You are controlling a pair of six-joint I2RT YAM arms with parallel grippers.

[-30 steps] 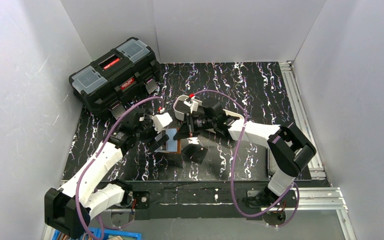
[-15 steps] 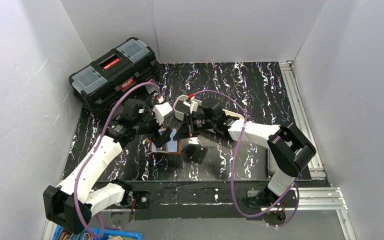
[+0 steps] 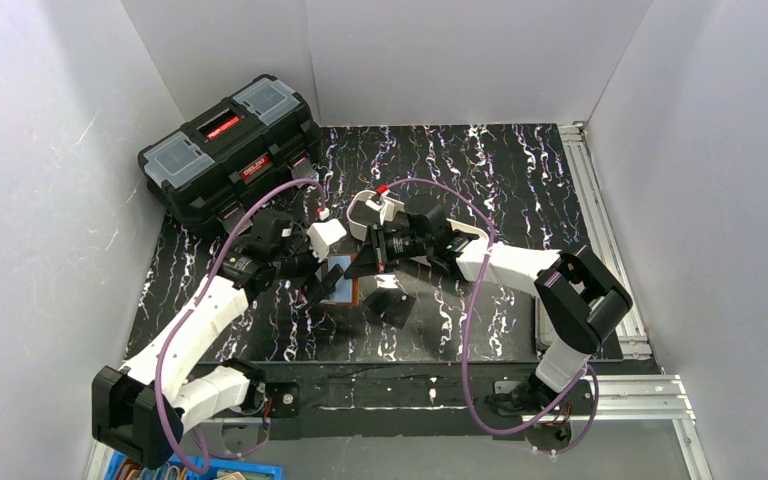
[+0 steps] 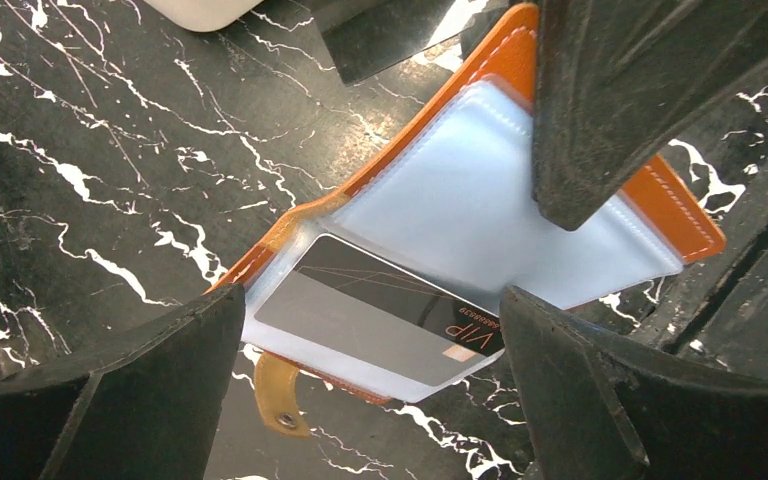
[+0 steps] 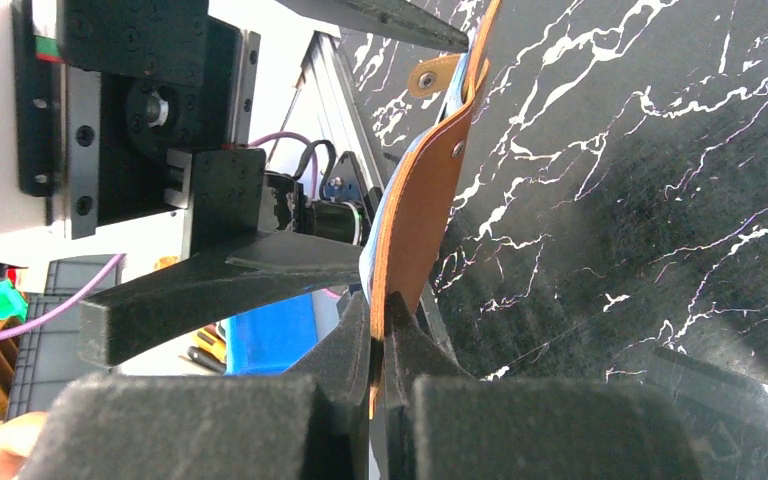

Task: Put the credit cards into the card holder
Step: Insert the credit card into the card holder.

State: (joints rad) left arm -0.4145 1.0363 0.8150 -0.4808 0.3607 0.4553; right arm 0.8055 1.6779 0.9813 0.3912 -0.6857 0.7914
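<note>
The card holder [image 3: 346, 281] is held open above the table, brown outside with pale blue sleeves [image 4: 440, 200]. One credit card [image 4: 380, 312], grey and black with "VIP" print, sits inside the lower clear sleeve. My left gripper [image 4: 370, 310] is open and hovers over that sleeve, one finger on either side of the card; in the top view this gripper [image 3: 322, 286] is at the holder's left edge. My right gripper [image 5: 378, 345] is shut on the brown cover [image 5: 422, 205], holding the whole holder up off the table. Another dark credit card [image 3: 390, 305] lies on the table just right of the holder.
A black toolbox [image 3: 230, 150] stands at the back left. A white oblong tray [image 3: 365, 213] sits just behind the two grippers. An aluminium rail [image 3: 600, 230] runs along the table's right side.
The left arm drew back to the left and came in again over the card holder, jaws open throughout. The right arm and the flap it holds have not moved.
</note>
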